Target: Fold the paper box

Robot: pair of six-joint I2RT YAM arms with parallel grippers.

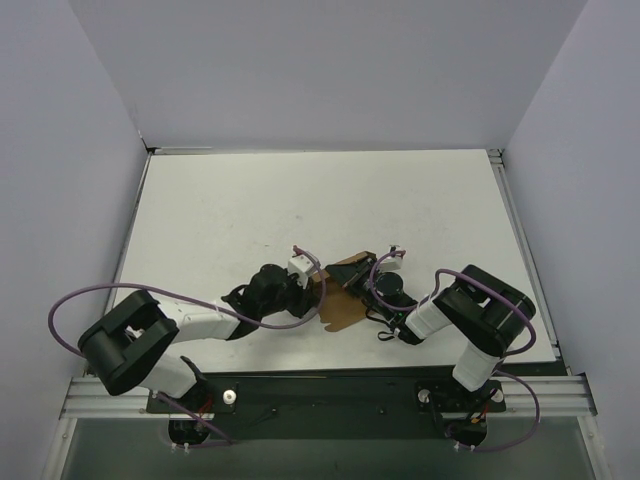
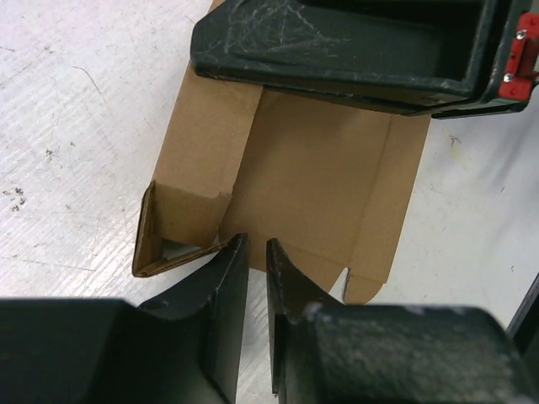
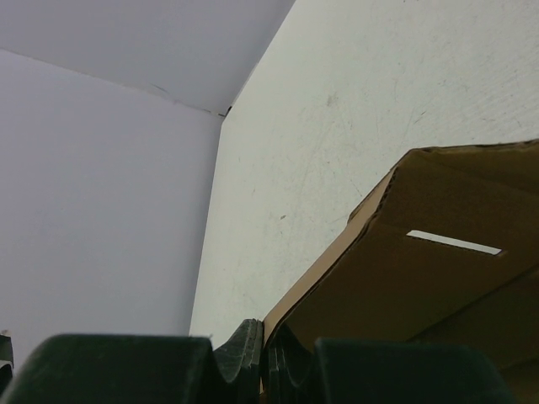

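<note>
Though one flap [image 2: 187, 215] stood up, the paper box [image 2: 320, 185] lay mostly unfolded; right pincer [image 3: 263, 332] clamped it, left pincer [image 2: 255, 244] barely parted.

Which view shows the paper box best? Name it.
Left wrist: the paper box fills the frame, creases and folded-up flap clear. Top external shows it small and partly covered; right wrist shows only one slotted panel.

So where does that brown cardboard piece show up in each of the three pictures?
Top external: the paper box lies near the middle of the table's front edge.
Left wrist: it fills the centre, mostly flat, with one end flap raised at the left.
Right wrist: it sits in the lower right, with a slot showing.
Shared landmark: the white table surface around it.
</note>
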